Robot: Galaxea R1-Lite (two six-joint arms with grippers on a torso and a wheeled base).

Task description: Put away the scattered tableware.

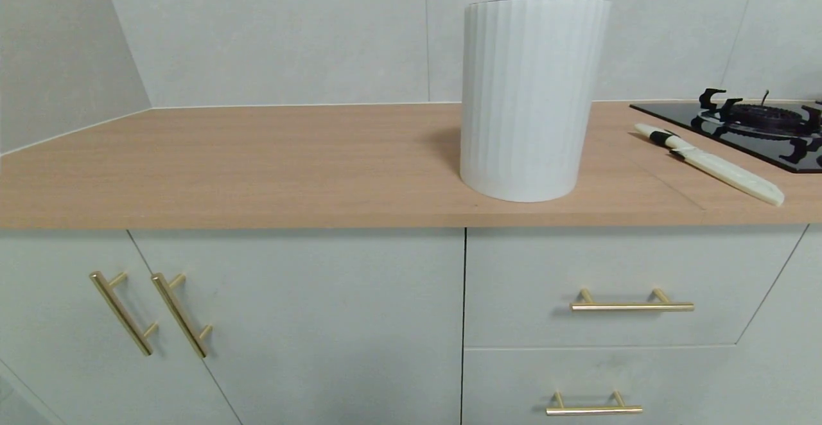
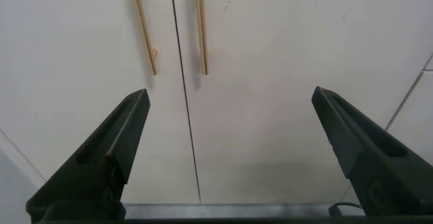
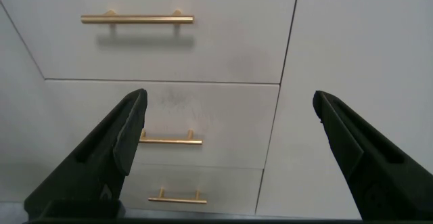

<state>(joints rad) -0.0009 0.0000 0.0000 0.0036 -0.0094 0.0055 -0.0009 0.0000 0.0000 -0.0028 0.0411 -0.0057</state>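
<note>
Lying flat on the wooden surface [image 1: 257,155], the cream knife [image 1: 709,163] rests just beside the black stove [image 1: 758,120], near the tall white ribbed container [image 1: 526,97] that stands upright close to the front edge. Below, the left pincer [image 2: 230,92] is released, its fingers spread wide, facing the cabinet doors [image 2: 270,116] with gold bar handles [image 2: 201,28]. The right pincer [image 3: 229,94] is likewise released and empty, facing the drawers [image 3: 169,55].
</note>
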